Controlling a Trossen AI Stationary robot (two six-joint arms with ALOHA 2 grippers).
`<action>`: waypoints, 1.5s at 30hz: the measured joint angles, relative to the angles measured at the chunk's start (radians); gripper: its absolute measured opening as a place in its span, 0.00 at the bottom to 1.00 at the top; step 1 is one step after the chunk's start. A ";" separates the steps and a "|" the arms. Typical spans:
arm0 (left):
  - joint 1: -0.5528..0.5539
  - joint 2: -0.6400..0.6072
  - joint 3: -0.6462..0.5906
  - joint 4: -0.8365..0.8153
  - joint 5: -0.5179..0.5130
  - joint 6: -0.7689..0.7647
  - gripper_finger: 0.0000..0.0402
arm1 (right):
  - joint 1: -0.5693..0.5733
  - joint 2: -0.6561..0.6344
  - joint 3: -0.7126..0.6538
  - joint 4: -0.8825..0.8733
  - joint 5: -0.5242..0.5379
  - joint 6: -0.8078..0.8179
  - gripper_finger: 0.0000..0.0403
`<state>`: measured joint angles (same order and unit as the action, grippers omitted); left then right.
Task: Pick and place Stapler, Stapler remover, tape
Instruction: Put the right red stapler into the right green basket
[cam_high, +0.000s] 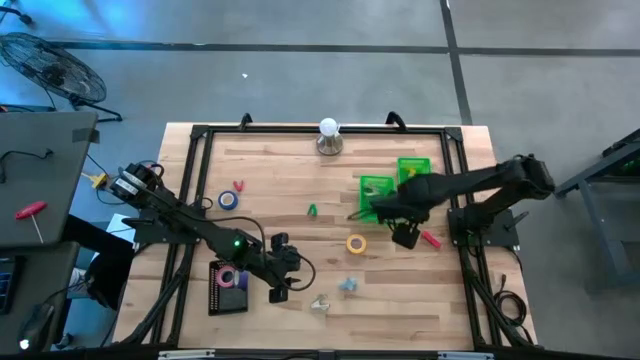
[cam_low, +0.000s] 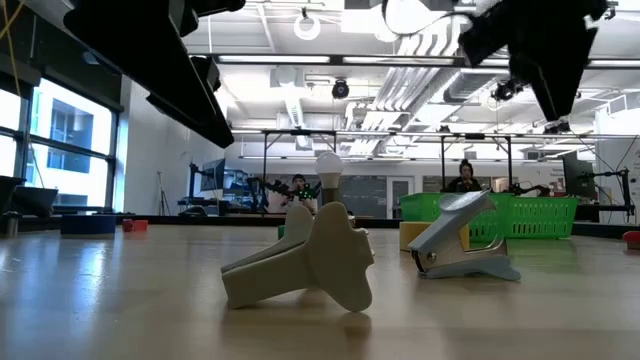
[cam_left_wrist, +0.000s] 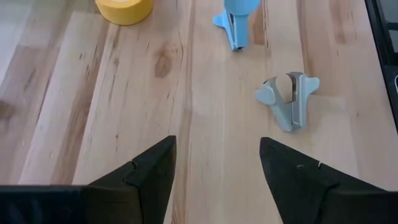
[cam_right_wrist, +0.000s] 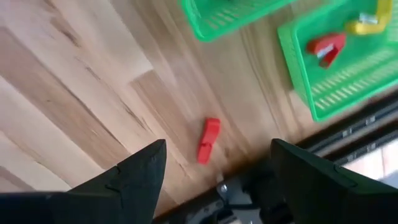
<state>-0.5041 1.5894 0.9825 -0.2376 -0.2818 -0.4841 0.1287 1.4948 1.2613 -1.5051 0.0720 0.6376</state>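
A: From above, where are the grippers?
B: Left gripper (cam_high: 281, 268) hangs near the table's (cam_high: 300, 310) front, beside a black tray (cam_high: 228, 287) holding a pink roll (cam_high: 228, 278). Right gripper (cam_high: 405, 232) is just in front of two green bins (cam_high: 378, 190), near a red stapler (cam_high: 431, 239). A yellow roll (cam_high: 356, 243) lies between the arms; a blue roll (cam_high: 229, 200) sits farther back on the left.

A: At table height?
B: A grey remover (cam_low: 305, 262) lies close; a blue one (cam_low: 462, 240) lies behind it, with a bin (cam_low: 520, 215) beyond.

A: Left wrist?
B: Fingers (cam_left_wrist: 149, 174) spread, empty, over bare wood. Ahead: grey remover (cam_left_wrist: 288, 99), blue remover (cam_left_wrist: 237, 18), yellow roll (cam_left_wrist: 124, 9).

A: Right wrist?
B: Fingers (cam_right_wrist: 140, 171) wide apart, holding nothing. The stapler (cam_right_wrist: 208, 140) lies on the wood; a red remover (cam_right_wrist: 328, 47) and a yellow piece (cam_right_wrist: 364, 23) lie in one bin (cam_right_wrist: 311, 93).
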 joint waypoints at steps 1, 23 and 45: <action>0.000 0.000 0.000 0.000 -0.001 0.007 0.56 | 0.026 -0.004 0.000 0.004 0.014 0.019 0.69; 0.000 0.000 0.000 0.002 0.001 0.034 0.56 | 0.112 -0.158 -0.670 0.508 -0.107 0.306 0.62; 0.000 0.000 0.000 0.011 -0.043 0.030 0.56 | 0.051 -0.199 -0.734 0.604 -0.093 0.180 0.13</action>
<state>-0.5041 1.5894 0.9821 -0.2268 -0.3244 -0.4538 0.1796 1.2957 0.5278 -0.9009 -0.0208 0.8176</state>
